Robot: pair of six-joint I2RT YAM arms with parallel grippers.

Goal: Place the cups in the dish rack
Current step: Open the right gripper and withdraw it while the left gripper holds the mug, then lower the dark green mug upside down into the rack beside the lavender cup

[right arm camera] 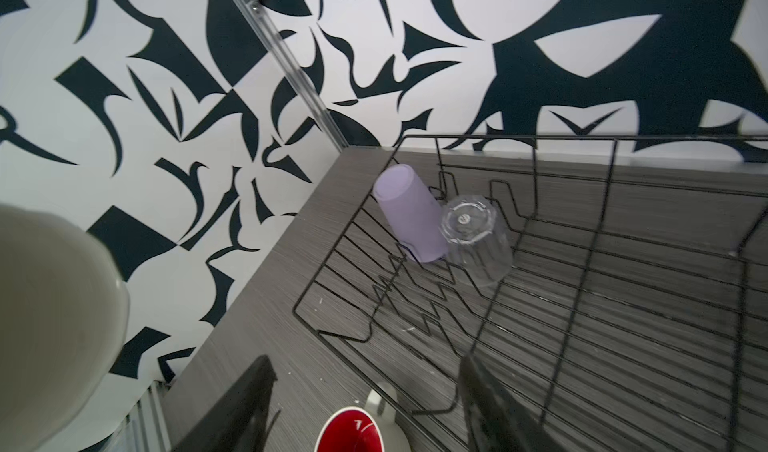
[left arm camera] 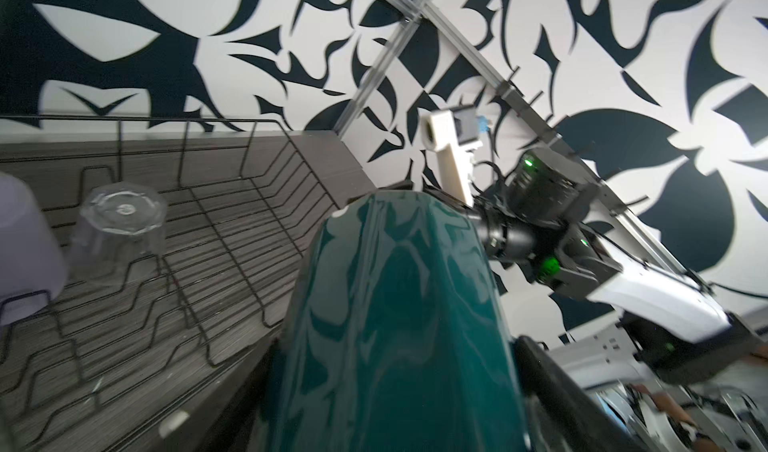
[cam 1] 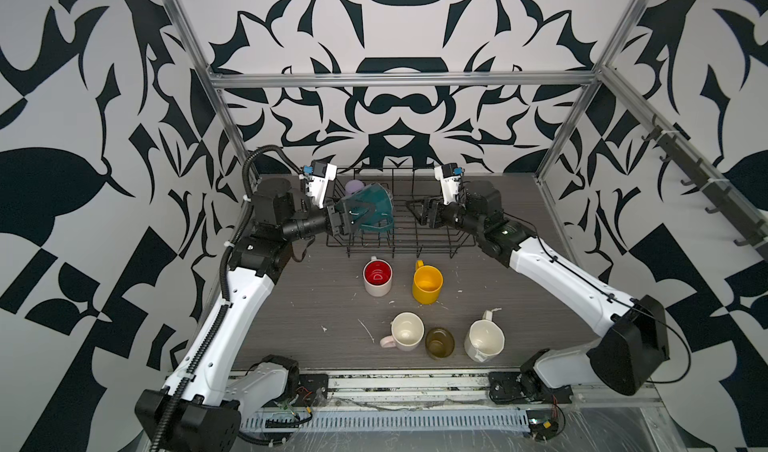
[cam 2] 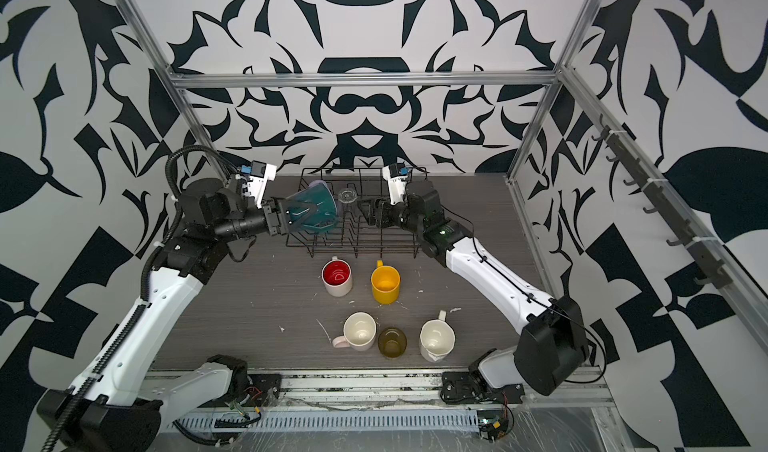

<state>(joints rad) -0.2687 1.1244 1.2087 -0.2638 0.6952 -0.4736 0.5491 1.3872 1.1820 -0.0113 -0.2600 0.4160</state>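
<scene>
My left gripper [cam 1: 363,217] [left arm camera: 399,391] is shut on the dark green mug [cam 1: 372,208] [cam 2: 318,210] [left arm camera: 395,296], held tilted above the left end of the black wire dish rack [cam 1: 411,249] [cam 2: 365,247]. Inside that end lie a lilac tumbler [right arm camera: 409,213] [cam 1: 354,187] and a clear glass [right arm camera: 473,242] [cam 2: 348,196], both bottom up. My right gripper [cam 1: 414,210] [right arm camera: 370,387] hangs open and empty over the rack's right half. In front of the rack, a red-lined white mug [cam 1: 377,277] and a yellow mug [cam 1: 427,283] stand upright on the table.
Nearer the front edge stand a cream mug [cam 1: 407,331], an olive glass [cam 1: 439,342] and a white faceted mug [cam 1: 484,339], close together in a row. Aluminium frame posts [cam 1: 232,125] rise at the back corners. Patterned walls enclose the table.
</scene>
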